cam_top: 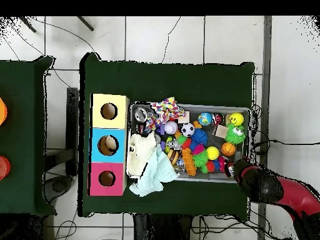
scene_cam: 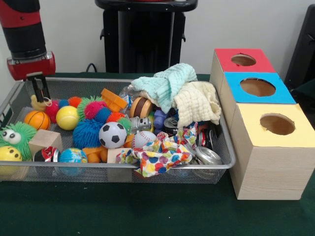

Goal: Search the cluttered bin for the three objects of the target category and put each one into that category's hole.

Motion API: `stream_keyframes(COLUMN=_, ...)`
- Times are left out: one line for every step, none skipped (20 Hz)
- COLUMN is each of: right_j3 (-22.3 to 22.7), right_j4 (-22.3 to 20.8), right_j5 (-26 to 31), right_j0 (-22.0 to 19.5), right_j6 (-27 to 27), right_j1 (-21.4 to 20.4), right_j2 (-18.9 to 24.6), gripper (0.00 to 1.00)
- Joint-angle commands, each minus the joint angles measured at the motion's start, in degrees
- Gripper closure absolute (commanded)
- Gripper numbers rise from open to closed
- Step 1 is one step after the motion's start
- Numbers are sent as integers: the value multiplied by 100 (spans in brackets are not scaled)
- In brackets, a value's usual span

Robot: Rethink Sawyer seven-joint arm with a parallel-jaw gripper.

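We saw a wire mesh bin [cam_top: 252, 128] packed with toys on the dark green table [cam_top: 169, 78]. Beside it stood a wooden box [cam_top: 110, 145] with three round holes, topped yellow, blue and red. A pale green cloth [cam_top: 156, 175] spilled over the bin's edge near the red section. The red and black arm [cam_top: 281, 190] reached the bin's corner by an orange ball [cam_top: 228, 149].

You are looking at a table covered in dark green cloth [scene_cam: 147, 211], with a plain pale grey wall [scene_cam: 74, 29] behind it. From above, the floor of large white tiles with dark grout lines [cam_top: 162, 37] surrounds the table, and thin black cables [cam_top: 56, 75] trail across it. A second dark green table [cam_top: 19, 125] stands just beside, across a narrow gap.
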Motion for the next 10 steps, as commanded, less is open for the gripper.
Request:
stream_keyframes(right_j3=552, right_j4=264, right_j5=678, right_j0=39, right_j6=-145, right_j1=-441, right_j2=330, gripper=100)
stream_keyframes(right_j3=590, right_j4=279, right_j5=659, right_j0=47, right_j6=-121, right_j1=-473, right_j2=333, gripper=100)
stream_keyframes(right_j3=622, right_j4=292, right_j5=646, right_j0=56, right_j6=-101, right_j1=-504, right_j2=331, gripper=100)
stream_keyframes(right_j3=643, right_j4=294, right_j5=625, right_j0=67, right_j6=-90, right_j1=-530, right_j2=324, gripper=100)
stream_keyframes(right_j3=663, right_j4=295, right_j5=605, right_j0=79, right_j6=-79, right_j1=-556, right_j2=318, gripper=100)
stream_keyframes(right_j3=680, right_j4=293, right_j5=581, right_j0=77, right_j6=-77, right_j1=-559, right_j2=310, gripper=100)
stream_keyframes(right_j3=678, right_j4=292, right_j5=574, right_j0=76, right_j6=-85, right_j1=-549, right_j2=305, gripper=100)
stream_keyframes(right_j3=673, right_j4=297, right_j5=575, right_j0=79, right_j6=-88, right_j1=-545, right_j2=302, gripper=100)
stream_keyframes(right_j3=676, right_j4=298, right_j5=570, right_j0=81, right_j6=-91, right_j1=-551, right_j2=300, gripper=100)
stream_keyframes(right_j3=679, right_j4=306, right_j5=570, right_j0=84, right_j6=-86, right_j1=-558, right_j2=301, gripper=100)
